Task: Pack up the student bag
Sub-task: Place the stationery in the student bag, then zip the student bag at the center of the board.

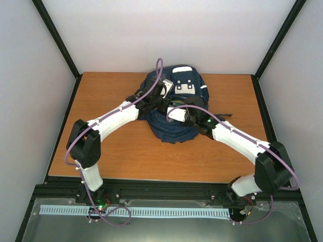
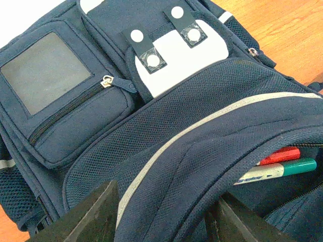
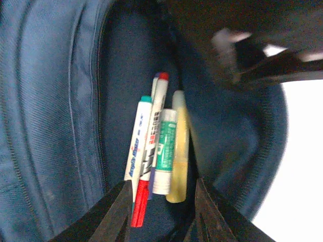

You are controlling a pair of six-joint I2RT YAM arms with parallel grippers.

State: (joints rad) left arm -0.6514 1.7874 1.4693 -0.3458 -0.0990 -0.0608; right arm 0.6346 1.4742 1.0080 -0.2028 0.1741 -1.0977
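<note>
Fingers (image 2: 93, 214) of the left gripper (image 2: 164, 214) pinch the student bag (image 2: 202, 96); the right gripper (image 3: 161, 199) stands parted above markers (image 3: 157, 146).

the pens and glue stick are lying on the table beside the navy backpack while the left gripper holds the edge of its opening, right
Not quite. The pens and glue stick lie inside the student bag, not on the table; the right wrist view shows them in its open compartment. The left gripper does hold the edge of the opening.
</note>
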